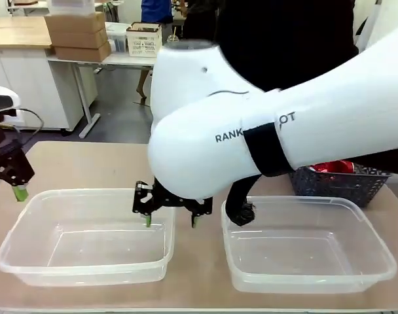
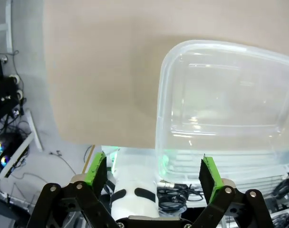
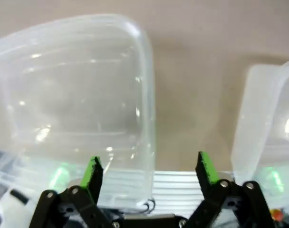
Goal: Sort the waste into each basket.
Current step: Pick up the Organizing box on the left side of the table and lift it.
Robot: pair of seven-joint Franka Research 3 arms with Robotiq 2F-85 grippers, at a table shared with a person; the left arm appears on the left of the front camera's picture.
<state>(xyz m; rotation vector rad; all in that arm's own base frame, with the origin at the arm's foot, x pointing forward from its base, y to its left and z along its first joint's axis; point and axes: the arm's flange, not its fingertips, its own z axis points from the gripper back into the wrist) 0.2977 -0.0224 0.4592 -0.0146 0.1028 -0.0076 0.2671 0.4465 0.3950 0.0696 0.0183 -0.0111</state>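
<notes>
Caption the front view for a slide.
Open right end effector hangs over the empty left tub's inner rim; right tub empty too, red waste in dark basket.

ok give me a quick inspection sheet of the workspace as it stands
surface: beige table, no spills seen
job's things: left tub and right tub side by side, both look empty; red cans in the dark lattice basket behind the right tub
clutter: nothing seen
pincers: left pincer open, holding nothing, by the left tub's left end; right pincer open, holding nothing, its arm across the middle, fingers straddling the left tub's right rim
cables: black cable looped at the left arm's wrist
surroundings: person in a dark top at the far side; cardboard boxes and a white crate on a far table
</notes>
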